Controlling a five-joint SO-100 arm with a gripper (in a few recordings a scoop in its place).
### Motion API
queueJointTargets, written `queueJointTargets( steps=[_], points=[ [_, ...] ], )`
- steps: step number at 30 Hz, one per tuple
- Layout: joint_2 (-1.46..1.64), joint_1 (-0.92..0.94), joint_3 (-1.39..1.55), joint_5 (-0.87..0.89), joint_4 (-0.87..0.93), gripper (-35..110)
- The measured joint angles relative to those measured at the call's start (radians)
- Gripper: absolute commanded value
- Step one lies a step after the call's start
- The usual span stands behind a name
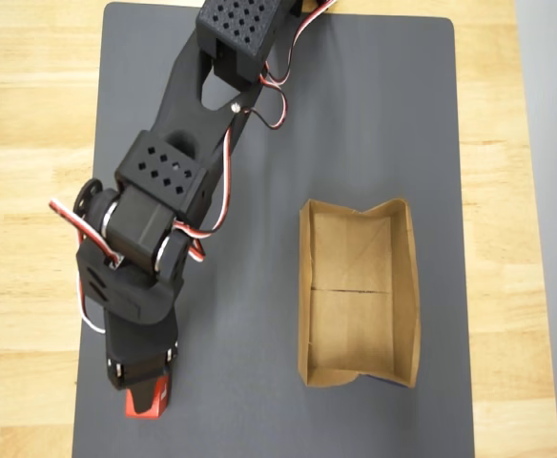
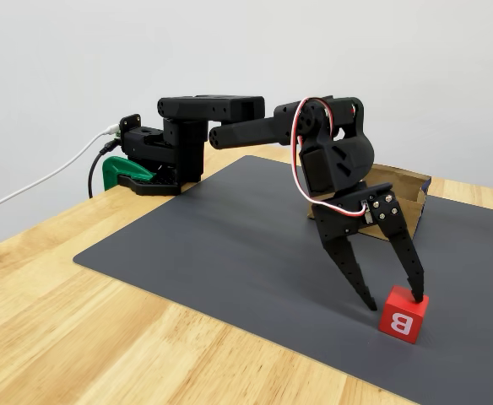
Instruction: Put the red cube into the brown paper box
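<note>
The red cube [image 2: 403,315] sits on the dark grey mat near its front edge and shows a white letter B on one face. My gripper [image 2: 394,301] points down over it and is open. One fingertip [image 2: 416,294] is at the cube's top edge; the other is low by the mat just left of the cube. In the overhead view the gripper [image 1: 143,389] covers most of the red cube [image 1: 148,405]. The brown paper box [image 1: 305,286] lies open-topped and empty on the mat, to the right of the arm. In the fixed view the box [image 2: 410,180] shows behind the arm.
The grey mat [image 1: 259,334] lies on a wooden table [image 1: 30,143]. The arm's base is clamped with a green clamp [image 2: 120,171] at the table's far edge. Bare mat separates the cube from the box.
</note>
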Motion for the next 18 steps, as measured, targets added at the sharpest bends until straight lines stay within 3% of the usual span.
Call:
queueJointTargets(
  steps=[18],
  points=[
    [-0.003,0.003,0.003,-0.031,-0.023,31]
  ],
)
